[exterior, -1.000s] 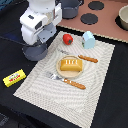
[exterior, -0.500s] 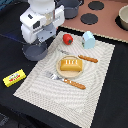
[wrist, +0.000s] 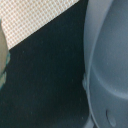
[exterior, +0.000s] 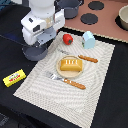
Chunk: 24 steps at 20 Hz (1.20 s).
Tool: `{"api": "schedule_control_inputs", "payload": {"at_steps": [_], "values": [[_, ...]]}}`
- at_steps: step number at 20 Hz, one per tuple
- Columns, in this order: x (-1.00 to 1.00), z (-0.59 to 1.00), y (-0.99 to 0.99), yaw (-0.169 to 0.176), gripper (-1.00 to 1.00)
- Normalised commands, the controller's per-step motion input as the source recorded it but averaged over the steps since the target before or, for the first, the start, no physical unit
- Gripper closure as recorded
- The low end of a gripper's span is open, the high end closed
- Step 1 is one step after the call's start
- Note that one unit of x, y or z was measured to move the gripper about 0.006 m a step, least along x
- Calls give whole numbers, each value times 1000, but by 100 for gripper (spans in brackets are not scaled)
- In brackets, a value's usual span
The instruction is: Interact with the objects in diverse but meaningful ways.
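The dark grey frying pan (exterior: pixel 34 52) lies off the mat's corner at the exterior view's left. The arm's white hand (exterior: pixel 42 24) hangs right over it and hides the fingers. The wrist view shows the pan's grey wall (wrist: pixel 107 60) close up, beside black table. A red tomato (exterior: pixel 67 38) and a pale blue carton (exterior: pixel 88 39) stand at the mat's far side. On a round tan plate (exterior: pixel 60 72) at mid-mat rests the orange bread loaf (exterior: pixel 70 64). The yellow butter packet (exterior: pixel 14 77) lies on the black table, nearer than the pan.
A wooden-handled fork (exterior: pixel 67 80) lies in front of the plate and a knife (exterior: pixel 85 58) behind it, all on a checked placemat (exterior: pixel 100 85). A toy stove (exterior: pixel 100 17) with dark burners and a pot (exterior: pixel 70 7) stand at the back.
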Motion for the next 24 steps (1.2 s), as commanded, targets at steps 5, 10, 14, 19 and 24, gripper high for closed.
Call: {"api": "schedule_control_inputs", "payload": {"at_steps": [5,10,14,19,24], "values": [[-334,-277,191,-22,100],[-291,-222,227,-20,100],[-285,-194,228,-19,100],[-307,351,72,-15,100],[-10,1000,56,-53,100]]}}
